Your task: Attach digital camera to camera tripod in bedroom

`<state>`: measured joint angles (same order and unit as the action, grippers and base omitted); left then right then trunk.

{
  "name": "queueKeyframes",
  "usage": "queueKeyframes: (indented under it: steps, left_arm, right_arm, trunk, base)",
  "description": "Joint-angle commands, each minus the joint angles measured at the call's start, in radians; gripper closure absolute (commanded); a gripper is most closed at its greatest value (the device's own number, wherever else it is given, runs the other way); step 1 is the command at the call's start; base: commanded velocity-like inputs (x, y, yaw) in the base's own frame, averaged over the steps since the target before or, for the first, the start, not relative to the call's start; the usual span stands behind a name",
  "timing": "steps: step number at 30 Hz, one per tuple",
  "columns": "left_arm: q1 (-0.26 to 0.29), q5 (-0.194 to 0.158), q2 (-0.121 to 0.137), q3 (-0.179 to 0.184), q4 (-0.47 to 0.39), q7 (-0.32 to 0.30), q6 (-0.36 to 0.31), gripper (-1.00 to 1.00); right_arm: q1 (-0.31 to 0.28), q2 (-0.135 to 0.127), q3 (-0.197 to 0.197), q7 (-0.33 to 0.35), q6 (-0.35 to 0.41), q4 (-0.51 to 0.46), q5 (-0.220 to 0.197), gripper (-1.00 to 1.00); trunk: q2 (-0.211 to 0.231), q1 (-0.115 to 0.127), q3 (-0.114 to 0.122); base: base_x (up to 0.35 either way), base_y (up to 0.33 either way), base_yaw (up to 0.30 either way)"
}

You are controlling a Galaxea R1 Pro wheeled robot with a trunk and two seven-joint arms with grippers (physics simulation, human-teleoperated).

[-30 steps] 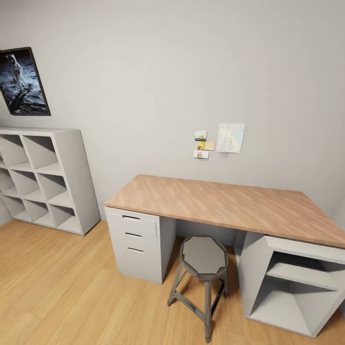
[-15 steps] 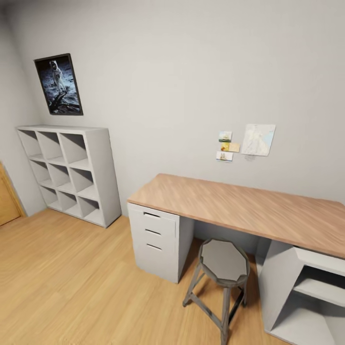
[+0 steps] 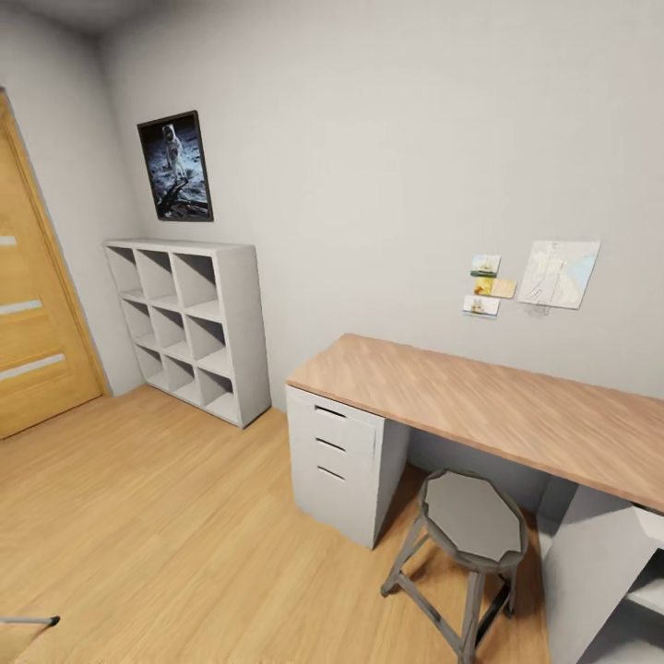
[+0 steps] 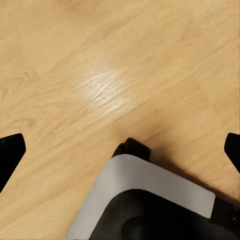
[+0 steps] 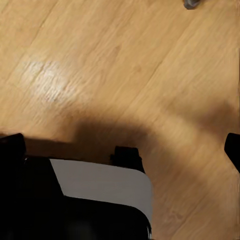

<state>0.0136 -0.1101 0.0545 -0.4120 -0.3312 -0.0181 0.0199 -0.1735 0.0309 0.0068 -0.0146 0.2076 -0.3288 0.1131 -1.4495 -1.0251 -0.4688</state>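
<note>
In the bedroom by the desk (image 3: 516, 406) and stool (image 3: 475, 516), both grippers (image 4: 120, 145) (image 5: 120, 145) spread and empty; no camera spotted, base could clip the stool turning.

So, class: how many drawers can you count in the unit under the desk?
3. They are stacked in the white unit under the desk's left end: top drawer, middle drawer, bottom drawer. The desk's right side is cut off, so more may be hidden.
</note>
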Motion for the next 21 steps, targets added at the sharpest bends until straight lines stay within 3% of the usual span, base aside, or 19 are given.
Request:
queueKeyframes:
  steps: [1, 5, 6, 10, 11, 12, 13, 17, 21]
  left_arm:
    - [0.004, -0.028, -0.001, -0.007, -0.037, -0.002, -0.026, -1.00]
    - [0.009, -0.089, -0.007, -0.022, -0.216, -0.001, -0.167, -1.00]
    - [0.009, -0.089, -0.007, -0.022, -0.216, -0.001, -0.167, -1.00]
    - [0.000, -0.120, -0.044, -0.030, -0.421, 0.005, -0.290, -1.00]
    - [0.000, -0.120, -0.044, -0.030, -0.421, 0.005, -0.290, -1.00]
    - [-0.022, -0.129, -0.086, -0.034, -0.577, 0.017, -0.345, -1.00]
    - [-0.032, -0.131, -0.098, -0.035, -0.631, 0.025, -0.364, -1.00]
    - [-0.089, -0.154, -0.136, -0.039, -0.839, 0.074, -0.458, -1.00]
    - [-0.164, -0.229, -0.160, -0.041, -1.014, 0.112, -0.518, -1.00]
  right_arm:
    - [0.000, 0.004, 0.001, -0.002, 0.050, -0.045, 0.023, -1.00]
    - [0.003, 0.023, 0.004, -0.001, 0.205, -0.225, 0.081, -1.00]
    - [0.003, 0.023, 0.004, -0.001, 0.205, -0.225, 0.081, -1.00]
    - [0.007, 0.043, 0.032, 0.000, 0.337, -0.395, 0.128, -1.00]
    - [0.007, 0.043, 0.032, 0.000, 0.337, -0.395, 0.128, -1.00]
    - [0.008, 0.052, 0.081, 0.002, 0.435, -0.508, 0.144, -1.00]
    - [0.008, 0.054, 0.101, 0.002, 0.467, -0.549, 0.148, -1.00]
    - [0.009, 0.062, 0.182, 0.004, 0.602, -0.760, 0.149, -1.00]
    - [0.009, 0.070, 0.235, 0.007, 0.759, -0.982, 0.139, -1.00]
  trunk:
    - [-0.001, 0.000, -0.001]
    - [-0.001, 0.000, -0.001]
    - [-0.001, 0.000, -0.001]
    - [-0.001, 0.000, -0.001]
    - [-0.001, 0.000, -0.001]
    - [-0.001, 0.000, -0.001]
    - [-0.001, 0.000, -0.001]
    - [-0.001, 0.000, -0.001]
    - [-0.001, 0.000, -0.001]
  base:
    - [0.000, 0.000, 0.278]
    - [0.000, 0.000, 0.275]
    - [0.000, 0.000, 0.274]
    - [0.000, 0.000, 0.273]
    - [0.000, 0.000, 0.272]
    - [0.000, 0.000, 0.272]
    - [0.000, 0.000, 0.272]
    - [0.000, 0.000, 0.276]
    - [0.000, 0.000, 0.281]
